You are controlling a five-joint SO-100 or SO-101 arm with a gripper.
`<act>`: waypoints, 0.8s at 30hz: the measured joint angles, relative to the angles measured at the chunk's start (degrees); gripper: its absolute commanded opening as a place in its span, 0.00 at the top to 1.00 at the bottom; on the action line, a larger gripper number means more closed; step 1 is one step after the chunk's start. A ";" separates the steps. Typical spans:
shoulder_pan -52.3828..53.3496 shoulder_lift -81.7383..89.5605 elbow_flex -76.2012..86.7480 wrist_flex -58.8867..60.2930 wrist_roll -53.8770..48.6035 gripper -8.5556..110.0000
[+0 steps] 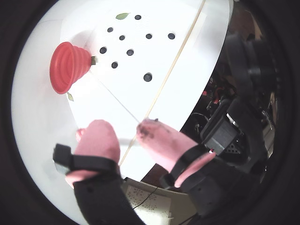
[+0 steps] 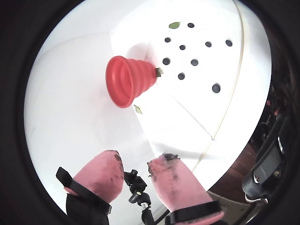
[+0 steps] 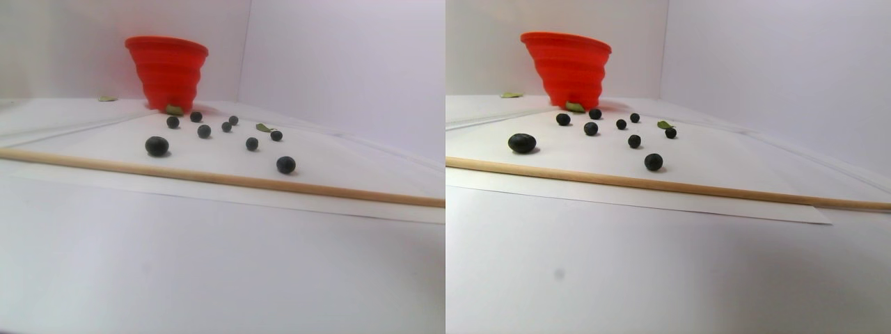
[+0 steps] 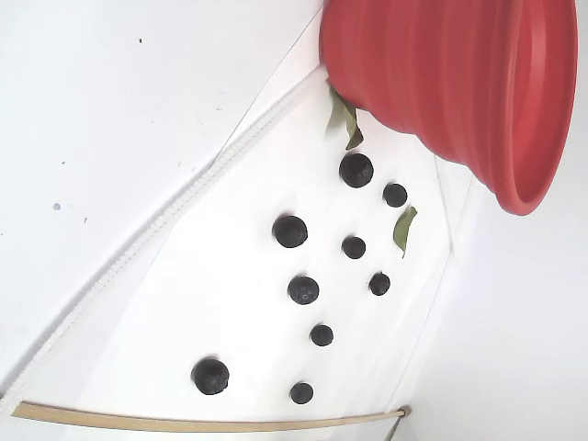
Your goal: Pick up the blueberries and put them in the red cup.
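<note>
A white sheet (image 3: 209,149) is laid on a white table (image 3: 209,278), with pale walls (image 3: 334,62) seen behind in the stereo pair view. The red cup (image 3: 167,69) stands upright at the back of the sheet. The blueberries (image 3: 204,131) are scattered loose on the sheet in front of the cup, none inside it so far as can be seen. A green leaf (image 3: 173,110) lies against the cup's base. A thin wooden stick (image 3: 209,177) is laid across the sheet beyond the berries from the cup. Only the wrist views show the gripper (image 2: 136,168): its pink-padded fingers (image 2: 101,173) are held spread apart, nothing between them, well away from the cup. Nine berries are counted in the fixed view (image 4: 290,231)
</note>
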 measured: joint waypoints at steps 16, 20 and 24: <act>0.26 -10.37 -5.27 -2.37 -13.80 0.83; 0.35 -12.57 -5.27 -2.37 -20.48 0.83; 1.32 -15.38 -5.27 -2.37 -26.54 0.82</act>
